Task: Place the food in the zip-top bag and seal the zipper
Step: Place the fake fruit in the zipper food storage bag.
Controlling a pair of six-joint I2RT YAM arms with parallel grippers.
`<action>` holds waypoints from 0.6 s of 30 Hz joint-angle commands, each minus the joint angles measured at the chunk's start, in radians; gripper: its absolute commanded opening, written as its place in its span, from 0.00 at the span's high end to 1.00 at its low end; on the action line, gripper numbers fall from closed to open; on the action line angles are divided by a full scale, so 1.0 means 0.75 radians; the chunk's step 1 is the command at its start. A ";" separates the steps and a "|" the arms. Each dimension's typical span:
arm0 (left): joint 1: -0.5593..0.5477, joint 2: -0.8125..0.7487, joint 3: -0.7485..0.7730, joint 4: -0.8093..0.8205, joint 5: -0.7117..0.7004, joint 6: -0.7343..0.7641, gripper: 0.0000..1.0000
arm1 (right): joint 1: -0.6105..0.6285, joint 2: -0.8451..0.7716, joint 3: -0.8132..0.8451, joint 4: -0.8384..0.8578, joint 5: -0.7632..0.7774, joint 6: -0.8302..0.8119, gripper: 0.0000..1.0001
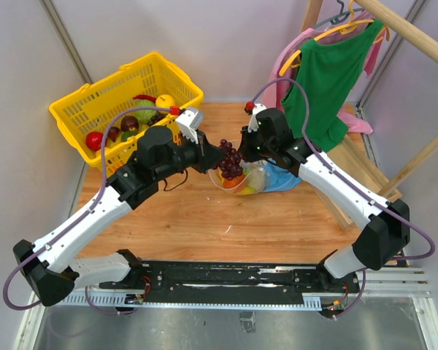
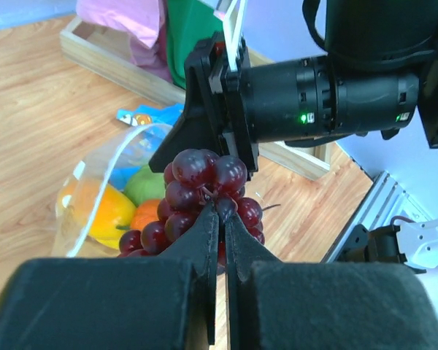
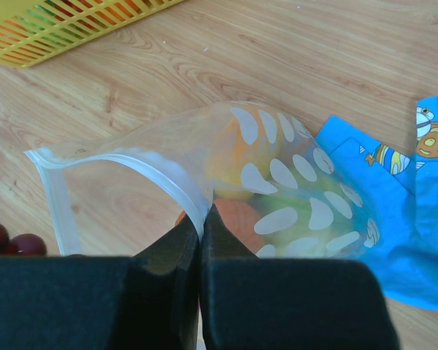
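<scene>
My left gripper (image 2: 220, 208) is shut on the stem of a dark purple grape bunch (image 2: 201, 186) and holds it over the open mouth of the zip-top bag (image 2: 106, 182); the bunch also shows in the top view (image 1: 231, 160). My right gripper (image 3: 203, 213) is shut on the bag's upper mouth edge, on the pale zipper (image 3: 160, 179), and holds it up. The see-through bag (image 3: 277, 182) has white oval marks. Inside lie an orange (image 2: 144, 214), a yellow fruit (image 2: 106, 213) and a green one (image 2: 147, 182).
A yellow mesh basket (image 1: 95, 102) with more toy food stands at the back left. A blue printed cloth (image 3: 416, 211) lies under the bag. A wooden rack with a green shirt (image 1: 328, 69) stands at the back right.
</scene>
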 commanded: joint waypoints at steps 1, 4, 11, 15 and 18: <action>-0.061 -0.050 -0.126 0.285 -0.089 -0.066 1.00 | -0.034 -0.013 0.031 0.020 -0.040 0.059 0.99; -0.123 -0.045 -0.198 0.326 -0.198 -0.033 1.00 | -0.035 -0.014 0.025 0.027 -0.064 0.075 0.99; -0.163 -0.038 -0.309 0.340 -0.339 0.025 1.00 | -0.038 -0.030 0.014 0.035 -0.095 0.090 0.99; -0.164 -0.005 -0.325 0.313 -0.383 0.034 0.99 | -0.040 -0.030 0.014 0.043 -0.134 0.094 0.99; -0.164 0.022 -0.320 0.284 -0.452 0.033 1.00 | -0.043 -0.026 0.019 0.045 -0.161 0.091 0.99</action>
